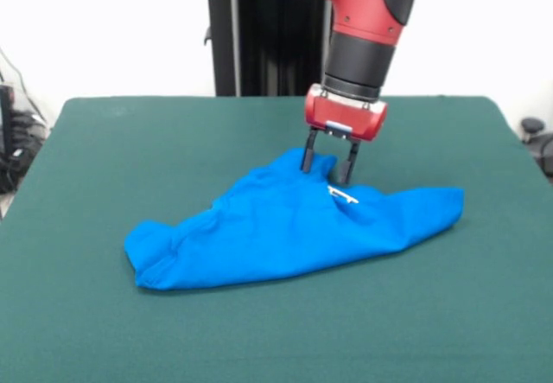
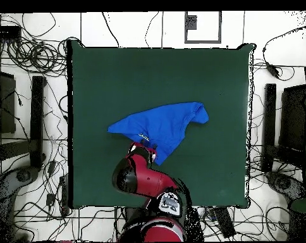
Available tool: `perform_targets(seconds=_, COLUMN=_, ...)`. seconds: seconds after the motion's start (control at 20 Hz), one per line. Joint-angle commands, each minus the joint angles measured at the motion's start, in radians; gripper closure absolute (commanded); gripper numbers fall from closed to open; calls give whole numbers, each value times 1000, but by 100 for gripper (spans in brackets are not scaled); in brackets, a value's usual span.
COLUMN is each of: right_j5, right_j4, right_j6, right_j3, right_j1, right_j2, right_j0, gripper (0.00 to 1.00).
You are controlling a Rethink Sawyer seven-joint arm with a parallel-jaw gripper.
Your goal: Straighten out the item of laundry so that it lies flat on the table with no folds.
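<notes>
The item of laundry (image 1: 285, 223) is a bright blue T-shirt, bunched and folded into a long wedge across the middle of the table (image 1: 259, 331). A small white tag shows near its raised far edge. My gripper (image 1: 327, 169) hangs at a slant over that far edge, its two dark fingers (image 1: 308, 159) spread apart and dipping into the cloth on either side of a ridge. From above, the shirt (image 2: 162, 123) lies as a blue triangle and the arm covers its corner nearest the robot; the gripper (image 2: 146, 152) shows mostly as its red body.
Dark green cloth of the table (image 2: 117, 76) spreads wide on all sides of the shirt. Cables and black stands lie on the floor around the table.
</notes>
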Motion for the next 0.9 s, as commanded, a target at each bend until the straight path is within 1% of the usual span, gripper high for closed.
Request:
perform_targets(seconds=0.05, right_j5=-5, right_j4=-50, right_j6=177, right_j3=25, right_j1=59, right_j2=122, right_j0=-22, gripper=0)
perform_targets(seconds=0.3, right_j5=-12, right_j4=-81, right_j6=184, right_j3=28, right_j1=63, right_j2=127, right_j0=-38, gripper=0)
perform_targets(seconds=0.7, right_j5=-23, right_j4=-51, right_j6=205, right_j3=14, right_j1=83, right_j2=112, right_j0=-4, gripper=0)
perform_targets(seconds=0.9, right_j5=-27, right_j4=-50, right_j6=208, right_j3=12, right_j1=88, right_j2=114, right_j0=-3, gripper=0)
